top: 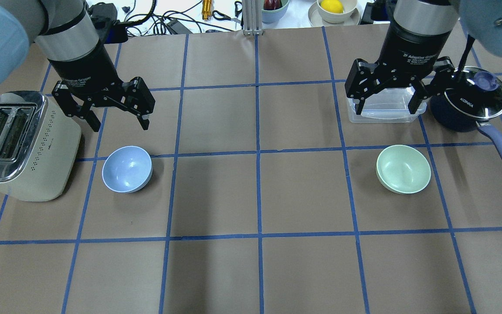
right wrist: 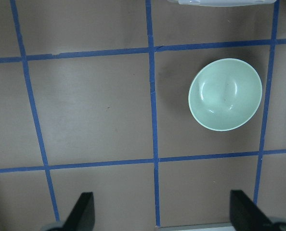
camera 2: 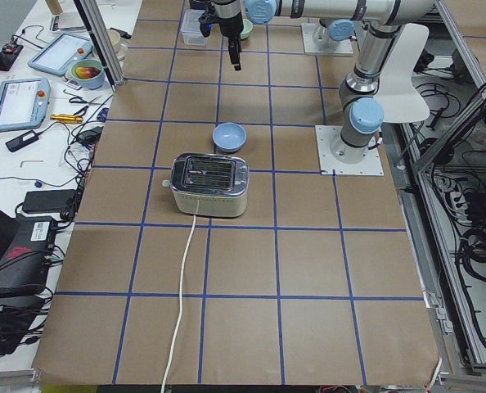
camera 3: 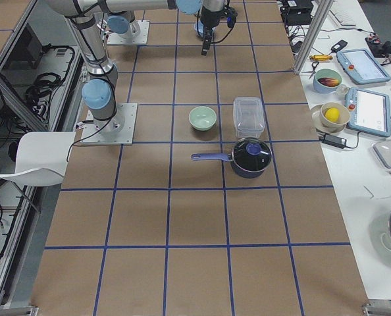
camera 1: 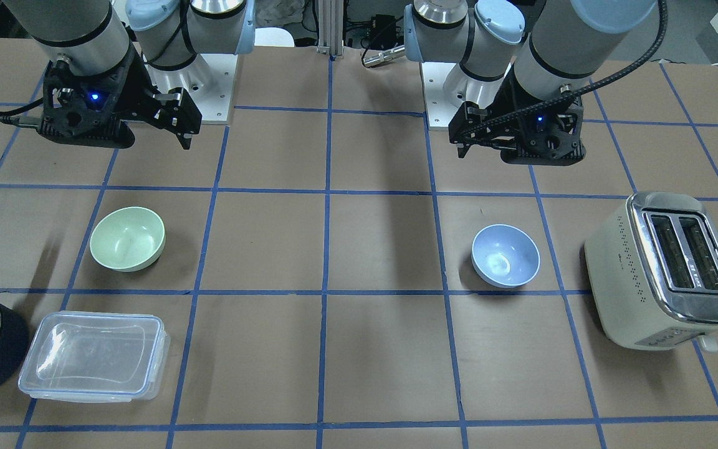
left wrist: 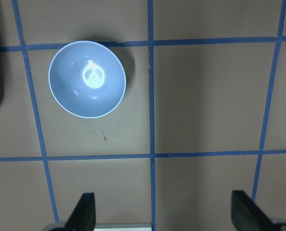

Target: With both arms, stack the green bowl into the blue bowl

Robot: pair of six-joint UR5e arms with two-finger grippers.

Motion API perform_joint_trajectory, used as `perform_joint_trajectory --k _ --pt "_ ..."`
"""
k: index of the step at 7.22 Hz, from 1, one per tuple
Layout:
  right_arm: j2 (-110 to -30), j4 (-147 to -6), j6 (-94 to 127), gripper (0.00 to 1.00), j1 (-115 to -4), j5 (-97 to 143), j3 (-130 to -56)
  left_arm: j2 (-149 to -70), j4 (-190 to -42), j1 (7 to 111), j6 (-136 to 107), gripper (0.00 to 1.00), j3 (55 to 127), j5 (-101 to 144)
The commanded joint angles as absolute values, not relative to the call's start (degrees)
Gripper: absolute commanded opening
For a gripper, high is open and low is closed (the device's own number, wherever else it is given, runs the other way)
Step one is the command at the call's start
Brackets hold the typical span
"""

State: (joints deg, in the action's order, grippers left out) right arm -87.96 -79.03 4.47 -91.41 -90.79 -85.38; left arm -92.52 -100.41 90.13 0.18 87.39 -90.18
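Note:
The green bowl [top: 403, 169] sits upright on the brown table on my right side; it also shows in the front view [camera 1: 127, 238] and the right wrist view [right wrist: 225, 94]. The blue bowl [top: 127, 169] sits upright on my left side, next to the toaster, and shows in the front view [camera 1: 505, 255] and the left wrist view [left wrist: 87, 79]. Both bowls are empty and far apart. My left gripper [top: 120, 126] hangs open and empty above the table, near the blue bowl. My right gripper [top: 386, 109] hangs open and empty above the table, near the green bowl.
A cream toaster [top: 20, 144] stands left of the blue bowl. A clear lidded container [camera 1: 94, 355] and a dark saucepan [top: 469, 104] with a purple handle lie beyond and right of the green bowl. Blue tape lines grid the table.

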Motion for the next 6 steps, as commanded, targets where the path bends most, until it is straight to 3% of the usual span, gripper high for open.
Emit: perform_joint_trajectory --k 1,6 --pt "-87.8 -79.1 4.39 1.0 -91.41 -91.05 -85.43 -93.07 -100.02 89.22 0.7 1.0 87.8 -90.53" --pt "-87.54 -79.28 4.31 1.0 -91.41 -91.49 -85.43 -96.23 -83.24 80.0 1.48 1.0 100.53 -90.79"
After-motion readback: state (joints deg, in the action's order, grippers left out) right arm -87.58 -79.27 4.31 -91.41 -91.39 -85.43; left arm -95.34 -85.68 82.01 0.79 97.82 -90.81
